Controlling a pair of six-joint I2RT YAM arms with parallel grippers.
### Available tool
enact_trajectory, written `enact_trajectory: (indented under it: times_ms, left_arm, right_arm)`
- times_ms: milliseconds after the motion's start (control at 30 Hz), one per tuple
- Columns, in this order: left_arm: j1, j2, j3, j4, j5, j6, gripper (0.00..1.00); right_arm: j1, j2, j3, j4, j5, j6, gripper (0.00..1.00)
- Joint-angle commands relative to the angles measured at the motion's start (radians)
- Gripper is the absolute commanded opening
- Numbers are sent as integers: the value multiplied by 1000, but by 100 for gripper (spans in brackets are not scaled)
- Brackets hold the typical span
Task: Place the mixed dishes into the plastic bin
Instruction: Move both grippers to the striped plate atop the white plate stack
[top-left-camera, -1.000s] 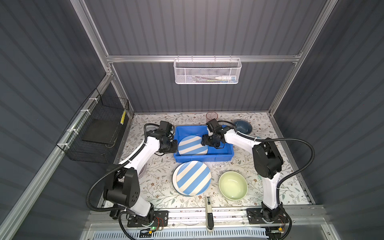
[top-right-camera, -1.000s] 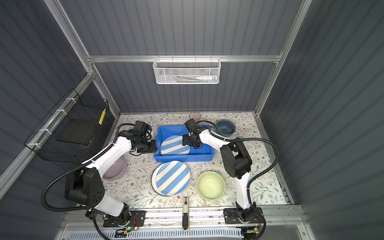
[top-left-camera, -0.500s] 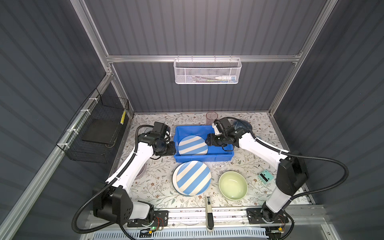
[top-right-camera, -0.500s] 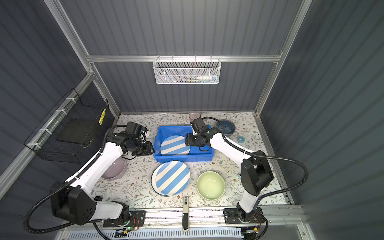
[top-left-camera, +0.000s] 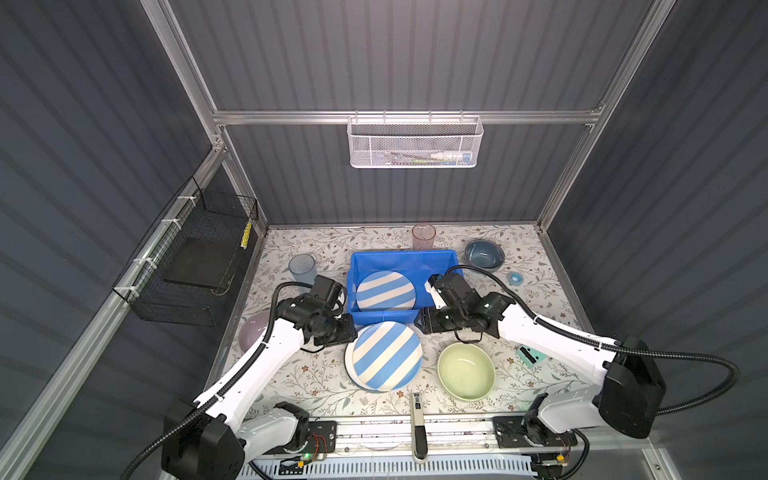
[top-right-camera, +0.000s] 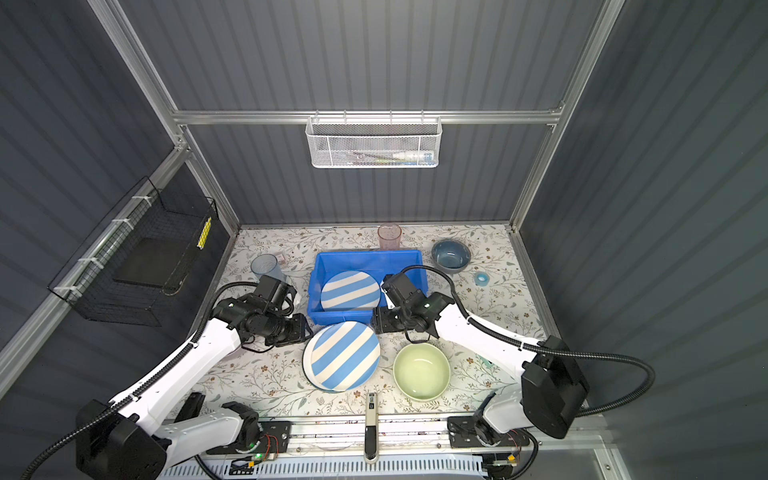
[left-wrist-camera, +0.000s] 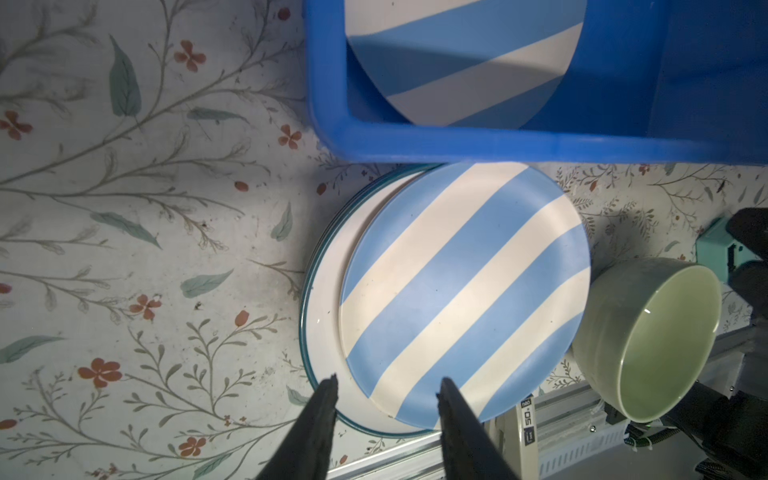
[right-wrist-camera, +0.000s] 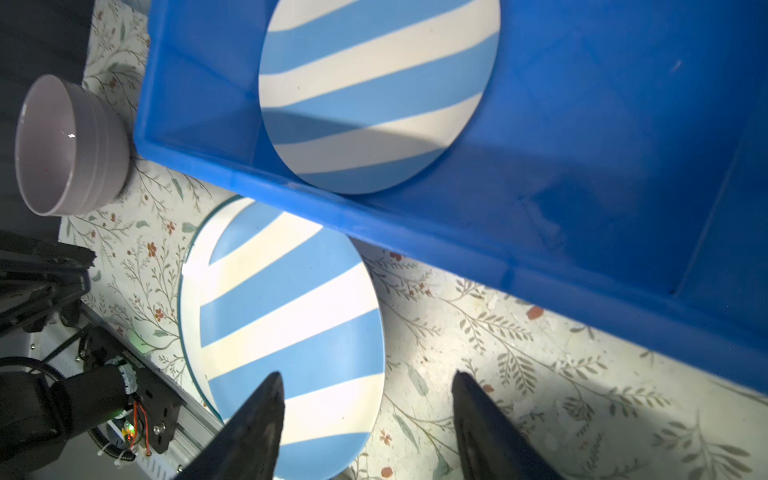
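The blue plastic bin holds one blue-white striped plate. A second striped plate lies on a white dark-rimmed plate just in front of the bin. My left gripper is open at the stack's left edge, one fingertip over each plate. My right gripper is open at the striped plate's right edge, holding nothing. A pale green bowl sits to the right.
A lilac bowl lies under my left arm, with a blue tumbler behind it. A pink tumbler and a grey-blue bowl stand at the back. A teal tape roll and a teal block lie at the right.
Both grippers drew back from the bin toward the front and now flank the striped plate on the table. The plate in the bin stays put.
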Motion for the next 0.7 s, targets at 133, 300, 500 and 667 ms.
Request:
enact_trajectory:
  times_ms: [133, 300, 500, 667]
  left_arm:
    - [-107, -4, -100, 95, -35, -149, 42]
    - [-142, 22, -133, 132, -72, -178, 39]
    - [-154, 34, -167, 135, -93, -182, 36]
    - [-158, 42, -201, 157, -101, -192, 35]
  right_arm:
    - [19, -8, -87, 68, -22, 40, 64]
    - [20, 24, -113, 147, -50, 24, 63]
    - [21, 60, -129, 187, -73, 29, 61]
    - [24, 84, -150, 219, -82, 49, 58]
